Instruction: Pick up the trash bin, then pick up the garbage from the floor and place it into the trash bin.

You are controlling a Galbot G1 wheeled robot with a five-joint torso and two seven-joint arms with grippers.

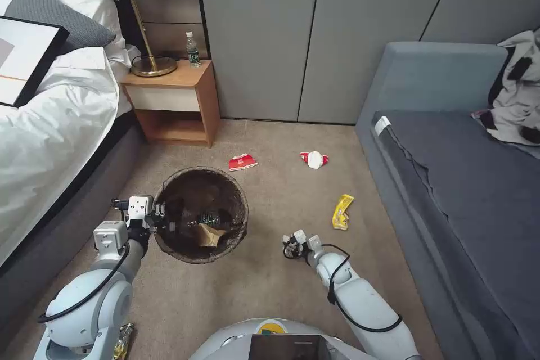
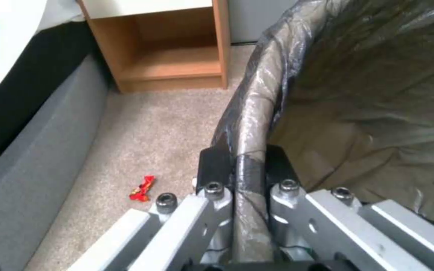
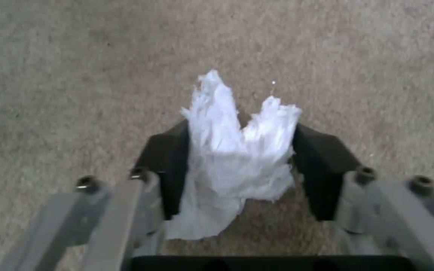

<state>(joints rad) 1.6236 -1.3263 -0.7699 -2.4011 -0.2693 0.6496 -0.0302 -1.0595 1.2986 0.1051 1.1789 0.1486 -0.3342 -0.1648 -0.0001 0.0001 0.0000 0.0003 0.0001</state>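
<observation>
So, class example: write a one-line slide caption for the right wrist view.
Right gripper closing on a white tissue above beige carpet.

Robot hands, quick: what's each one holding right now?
Left gripper: shut on the rim of the trash bin.
Right gripper: closing on a white tissue, over the carpet.

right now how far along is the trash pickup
Done so far: the left claw grips the bin by its rim, and a bottle and brown paper already lie inside. In hand: the right claw is closing on a white tissue above the carpet. Left on the floor: two red-and-white packets, a yellow wrapper and a small red wrapper.
</observation>
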